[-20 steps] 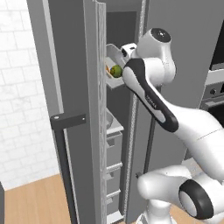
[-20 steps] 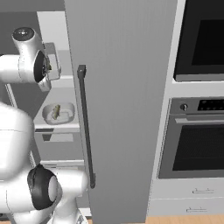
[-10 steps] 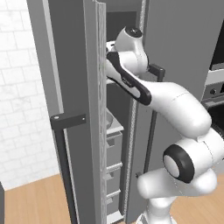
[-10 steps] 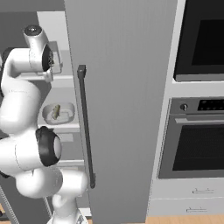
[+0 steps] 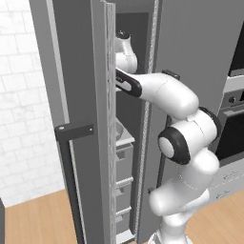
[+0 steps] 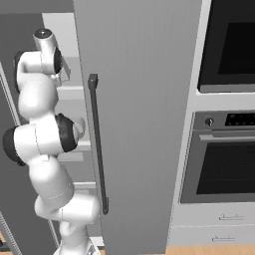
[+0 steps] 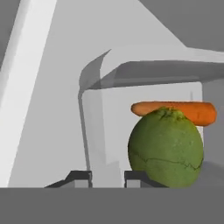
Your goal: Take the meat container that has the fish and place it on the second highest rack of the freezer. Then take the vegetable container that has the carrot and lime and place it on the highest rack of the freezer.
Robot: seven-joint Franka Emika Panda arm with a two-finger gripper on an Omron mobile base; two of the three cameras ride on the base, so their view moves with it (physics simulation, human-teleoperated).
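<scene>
The pincer point(image 7: 107, 177) is gripping the vegetable container's point(image 7: 94, 131) near wall deep inside the freezer point(image 5: 138, 43), lime point(image 7: 165, 148) and carrot point(image 7: 175, 110) aboard. Best releasing only once it's sitting flat, then backing straight out.

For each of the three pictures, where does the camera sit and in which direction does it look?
Left base view: behind the arm's left, looks forward into the open freezer; the arm shows, reaching in.
Right base view: behind the arm's right, faces the freezer door and ovens; the arm shows at left.
Hand view: on the hand, looks along the gripper at the lime and carrot.
Both base views share the arm, freezer and door.
</scene>
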